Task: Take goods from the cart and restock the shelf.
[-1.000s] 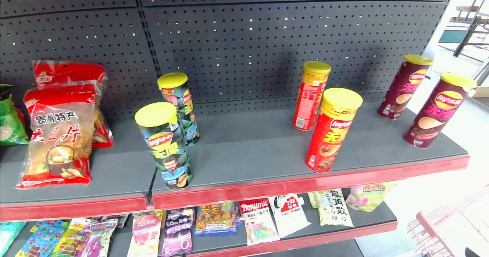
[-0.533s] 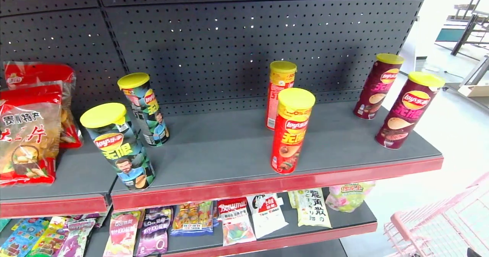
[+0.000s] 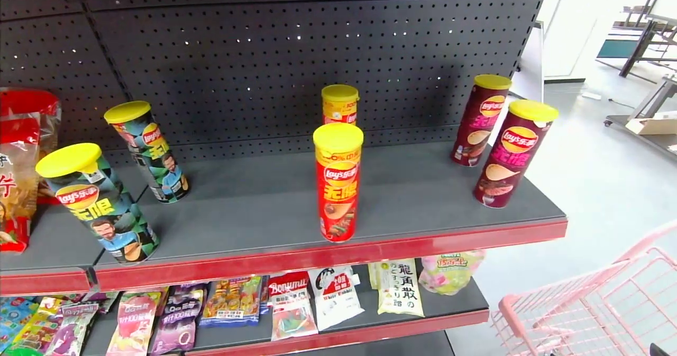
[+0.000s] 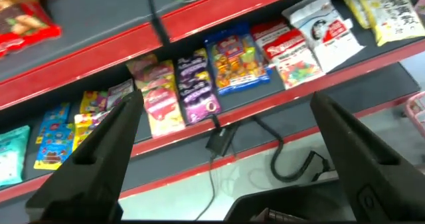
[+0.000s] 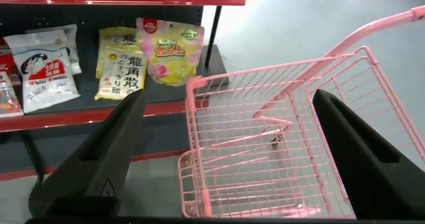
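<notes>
Setting: a shop aisle with a pale floor. Before me is a dark grey metal shelf with a red front lip point(image 3: 402, 197), backed by black pegboard point(image 3: 264, 54).
Shelf stock: six yellow-lidded cardboard crisp tubes stand upright in pairs, the pairs well apart. There are blue-green tubes point(image 3: 98, 205) at 10 o'clock, red tubes point(image 3: 337, 186) at 12 and maroon tubes point(image 3: 510, 155) at 2. Wide bare stretches of shelf lie between the pairs.
Cart: the pink wire shopping cart point(image 3: 608, 313) stands on the floor at 4 o'clock, near the shelf's end.
Left tool point(image 4: 226, 98): spread wide and holding nothing, it hangs before the flat snack packets point(image 4: 199, 91) on the lower shelf.
Right tool point(image 5: 229, 94): likewise wide apart and empty, it is poised over the cart's basket.
Progress: I judge this a fetching step. Nothing is in hand, and the gaps on the shelf want filling.
Views: the head view gives the tubes and a corner of the cart. My right wrist view looks down into the basket, where I can make out no goods on the wire that shows, so I cannot tell what is left to stock.
</notes>
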Motion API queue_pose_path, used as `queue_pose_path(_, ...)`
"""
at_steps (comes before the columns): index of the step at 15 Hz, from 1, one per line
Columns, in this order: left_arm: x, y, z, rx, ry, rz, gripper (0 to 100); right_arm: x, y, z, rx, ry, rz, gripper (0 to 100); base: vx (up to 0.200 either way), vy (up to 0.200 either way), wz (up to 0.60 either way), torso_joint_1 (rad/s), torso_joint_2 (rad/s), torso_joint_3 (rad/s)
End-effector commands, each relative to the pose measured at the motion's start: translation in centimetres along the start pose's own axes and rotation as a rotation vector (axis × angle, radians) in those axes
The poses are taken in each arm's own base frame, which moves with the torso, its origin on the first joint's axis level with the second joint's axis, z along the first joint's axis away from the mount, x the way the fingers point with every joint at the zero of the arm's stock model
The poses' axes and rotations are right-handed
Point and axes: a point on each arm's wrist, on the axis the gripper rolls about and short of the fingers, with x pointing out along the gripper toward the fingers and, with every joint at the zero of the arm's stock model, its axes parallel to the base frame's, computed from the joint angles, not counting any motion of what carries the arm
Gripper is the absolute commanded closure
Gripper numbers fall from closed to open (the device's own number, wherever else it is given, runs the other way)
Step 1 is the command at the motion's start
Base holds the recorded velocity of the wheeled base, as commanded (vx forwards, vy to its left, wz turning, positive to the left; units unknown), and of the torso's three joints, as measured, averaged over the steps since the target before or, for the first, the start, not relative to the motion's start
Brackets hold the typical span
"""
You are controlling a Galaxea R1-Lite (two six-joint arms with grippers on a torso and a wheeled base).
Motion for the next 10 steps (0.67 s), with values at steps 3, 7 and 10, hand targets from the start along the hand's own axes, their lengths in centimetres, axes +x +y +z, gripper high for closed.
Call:
queue_pose_path(3, -0.2, 0.0, -0.3, 0.023, -0.021, 0.001, 0, -0.1, 0.0, 0.0, 0.002, -0.007, -0.001, 0, 0.000, 0.000, 0.00, 0.000, 0.00, 0.000)
queue_pose_path(7, -0.6, 0.1, -0.8, 0.032, -0.070, 0.007, 0, -0.4, -0.1, -0.1, 0.005, -0.038, -0.004, 0, 0.000, 0.000, 0.00, 0.000, 0.00, 0.000)
queue_pose_path(10, -0.5, 0.0, -1.1, 0.038, -0.070, 0.010, 0, -0.6, -0.1, -0.2, 0.009, -0.048, -0.008, 0, 0.000, 0.000, 0.00, 0.000, 0.00, 0.000)
